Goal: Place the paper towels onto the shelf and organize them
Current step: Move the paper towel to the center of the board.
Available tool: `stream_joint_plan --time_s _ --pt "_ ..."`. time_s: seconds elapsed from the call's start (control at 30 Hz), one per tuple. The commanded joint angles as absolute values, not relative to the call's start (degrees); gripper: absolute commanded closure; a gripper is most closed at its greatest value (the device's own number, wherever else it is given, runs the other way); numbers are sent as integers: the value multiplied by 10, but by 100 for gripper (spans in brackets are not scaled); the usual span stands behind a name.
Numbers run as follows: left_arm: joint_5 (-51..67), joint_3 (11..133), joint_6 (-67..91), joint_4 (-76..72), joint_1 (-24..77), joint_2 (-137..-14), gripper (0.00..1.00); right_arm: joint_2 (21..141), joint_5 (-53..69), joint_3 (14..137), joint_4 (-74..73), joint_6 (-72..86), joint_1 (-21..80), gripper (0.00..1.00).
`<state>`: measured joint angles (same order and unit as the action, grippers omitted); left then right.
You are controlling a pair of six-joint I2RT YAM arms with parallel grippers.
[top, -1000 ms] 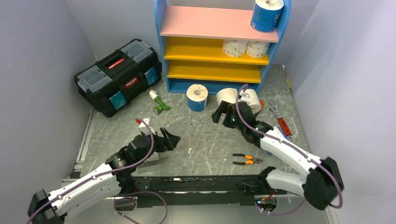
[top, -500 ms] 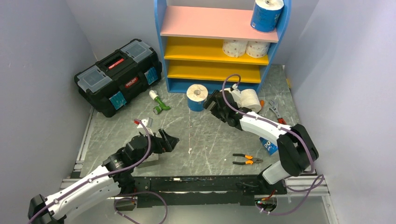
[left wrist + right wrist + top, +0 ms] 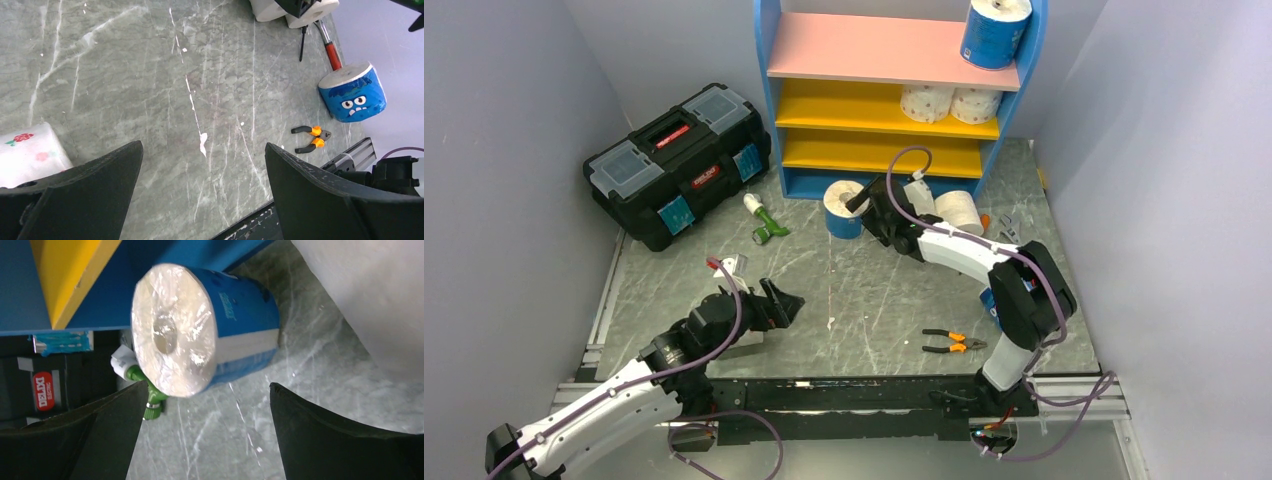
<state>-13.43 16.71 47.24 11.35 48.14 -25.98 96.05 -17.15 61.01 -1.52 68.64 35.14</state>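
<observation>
Showing the table from the arms' bases outward: the left gripper (image 3: 202, 165) hangs low over bare marble, fingers spread wide with nothing between them, and a flower-printed roll (image 3: 27, 152) lies just beside one finger; farther out lie the pliers (image 3: 952, 343) and a blue monster-faced roll (image 3: 352, 92); beyond these the right gripper (image 3: 209, 390), fingers likewise wide and holding nothing, faces the blue-wrapped roll (image 3: 240, 325), which stands on the table just in front of the base of the shelf (image 3: 768, 90), with a white roll (image 3: 959, 210) close on the gripper's other side. Likely faults, as judged: the wrap is glossy film, so a shallow or off-centre pinch may let the roll slide out during the lift; a finger meeting the top rim instead of clearing it may tip the roll, which could then run toward the small green object (image 3: 764, 225) or against the shelf foot; the outer finger may also shove the white roll aside. Orientation: the blue-wrapped roll stands on end, its long axis vertical and its core hole pointing up, the end face turned to the right wrist camera, so the fingers would need to close across the curved wall; on the shelf behind, two dotted rolls (image 3: 951, 103) sit side by side on the upper yellow board, and one blue roll (image 3: 996, 30) stands upright on the pink top.
</observation>
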Motion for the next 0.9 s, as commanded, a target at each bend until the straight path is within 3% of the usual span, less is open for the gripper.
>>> stream_joint_plan --time_s 0.0,0.87 --pt "-153 163 467 118 481 -262 1 993 -198 668 -19 706 352 8" --pt "-170 173 448 131 481 -263 1 1067 -199 727 -47 746 337 23"
